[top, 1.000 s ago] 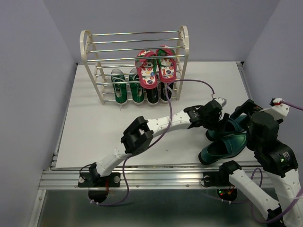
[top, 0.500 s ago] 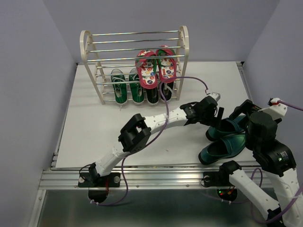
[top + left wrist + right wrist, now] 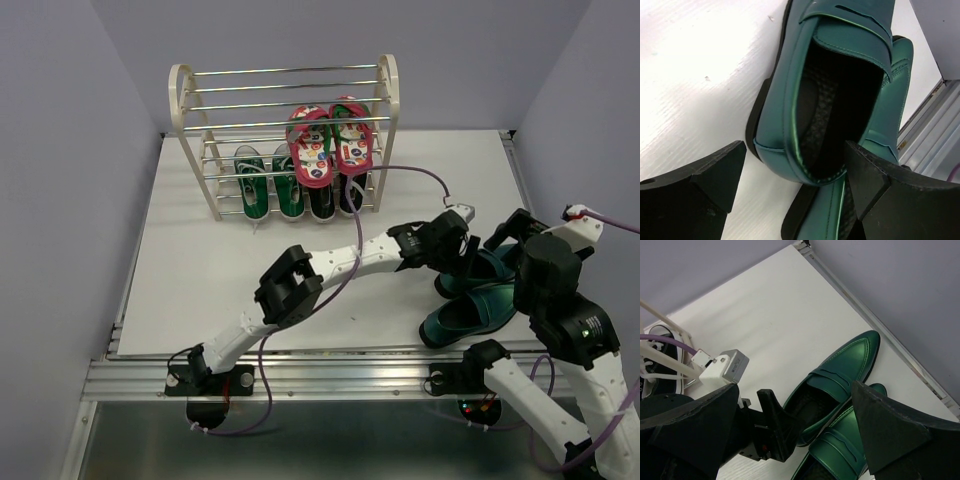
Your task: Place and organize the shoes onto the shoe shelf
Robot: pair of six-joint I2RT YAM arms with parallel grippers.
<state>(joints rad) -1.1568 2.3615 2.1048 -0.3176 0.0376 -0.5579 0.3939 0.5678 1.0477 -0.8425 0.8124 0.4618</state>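
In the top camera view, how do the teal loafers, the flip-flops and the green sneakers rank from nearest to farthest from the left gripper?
1. Teal loafers, right at the left gripper, on the table, right side.
2. Flip-flops, on the shelf, right part.
3. Green sneakers, low on the shelf, farther left.

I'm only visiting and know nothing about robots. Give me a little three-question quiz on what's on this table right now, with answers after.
1. True or false: the teal loafers sit on the shelf.
2. The flip-flops rest: A in a box; B on the shelf's bars; C in a tool.
3. Which arm's tool hangs open at a loafer's heel?
Key: 1 false, they lie on the table. 2 B. 3 the left tool.
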